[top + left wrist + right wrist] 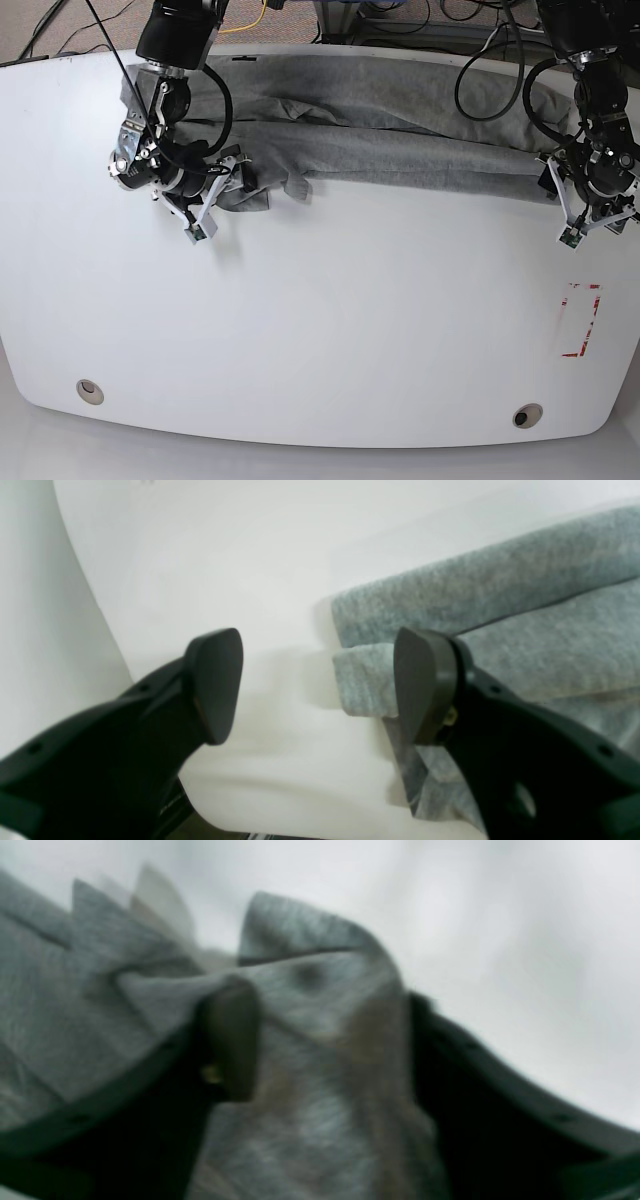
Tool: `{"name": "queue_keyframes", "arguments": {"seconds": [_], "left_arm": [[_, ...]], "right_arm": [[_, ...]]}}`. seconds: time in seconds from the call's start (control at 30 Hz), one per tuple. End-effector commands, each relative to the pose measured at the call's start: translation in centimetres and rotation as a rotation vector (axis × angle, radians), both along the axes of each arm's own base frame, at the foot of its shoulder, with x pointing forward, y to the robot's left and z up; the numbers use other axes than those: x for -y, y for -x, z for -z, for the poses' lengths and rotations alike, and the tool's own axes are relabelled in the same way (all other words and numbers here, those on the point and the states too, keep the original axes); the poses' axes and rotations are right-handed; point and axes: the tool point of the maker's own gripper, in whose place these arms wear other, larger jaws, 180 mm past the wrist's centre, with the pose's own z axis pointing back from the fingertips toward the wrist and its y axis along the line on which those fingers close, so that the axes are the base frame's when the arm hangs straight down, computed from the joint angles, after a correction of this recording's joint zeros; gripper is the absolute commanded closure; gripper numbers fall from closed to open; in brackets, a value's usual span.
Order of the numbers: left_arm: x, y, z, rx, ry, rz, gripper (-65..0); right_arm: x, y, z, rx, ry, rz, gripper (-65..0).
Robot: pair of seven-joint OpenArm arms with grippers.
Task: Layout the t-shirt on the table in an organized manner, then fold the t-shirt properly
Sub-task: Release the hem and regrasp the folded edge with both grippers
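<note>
The grey t-shirt (400, 150) lies stretched in a rumpled band along the far side of the white table (350, 330). My right gripper (235, 175) is at the shirt's left end. In the blurred right wrist view a bunch of t-shirt (310, 990) cloth fills the gap of the right gripper (325, 1045), whose jaws stand apart; the cloth covers the right-hand pad. My left gripper (585, 195) is at the shirt's right end. In the left wrist view the left gripper (320, 685) is open well above the table (225, 555), one finger beside a folded edge of the t-shirt (500, 605).
A red tape rectangle (582, 320) marks the table near its right edge. Two round grommet holes (90, 390) (527, 415) sit near the front edge. Cables (400, 25) run behind the far edge. The table's rounded edge (95, 605) is close to the left gripper.
</note>
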Motion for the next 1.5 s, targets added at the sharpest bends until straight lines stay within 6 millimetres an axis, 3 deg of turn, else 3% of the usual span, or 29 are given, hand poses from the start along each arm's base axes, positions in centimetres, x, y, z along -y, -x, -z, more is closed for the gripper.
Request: {"name": "queue_keyframes", "arguments": {"seconds": [0.0, 0.07, 0.1, 0.17, 0.37, 0.67, 1.1, 1.47], "left_arm": [[-0.3, -0.8, -1.3, 0.041, -0.013, 0.007, -43.3], [-0.3, -0.8, -1.3, 0.041, -0.013, 0.007, -43.3], [-0.3, -0.8, -1.3, 0.041, -0.013, 0.007, -43.3], [-0.3, -0.8, -1.3, 0.041, -0.013, 0.007, -43.3], [-0.3, -0.7, -1.1, 0.037, -0.011, 0.006, -43.3], [-0.3, -0.6, -1.0, 0.034, -0.011, 0.006, -43.3], [-0.3, -0.7, -1.1, 0.034, -0.012, 0.006, -43.3], [1.8, -0.9, 0.0, -0.001, -0.012, 0.079, -43.3]], "right_arm": [[-0.1, -0.9, -1.0, 0.033, 0.007, -0.011, -19.8], [-0.3, -0.9, -1.0, 0.033, 0.005, -0.017, -12.7], [-0.6, -1.0, -1.0, 0.036, 0.005, -0.023, -6.0], [-0.7, -1.0, -1.1, 0.038, 0.002, -0.026, -2.2], [-2.0, -1.8, -3.6, 0.123, -0.082, -0.039, -2.7], [-3.4, -1.1, -6.5, 0.176, -0.220, -0.094, -2.7], [-4.6, 4.2, -8.5, 0.160, -0.387, -0.175, -2.7], [-4.8, 8.4, -9.4, 0.113, -0.503, -0.207, -2.7]]}}
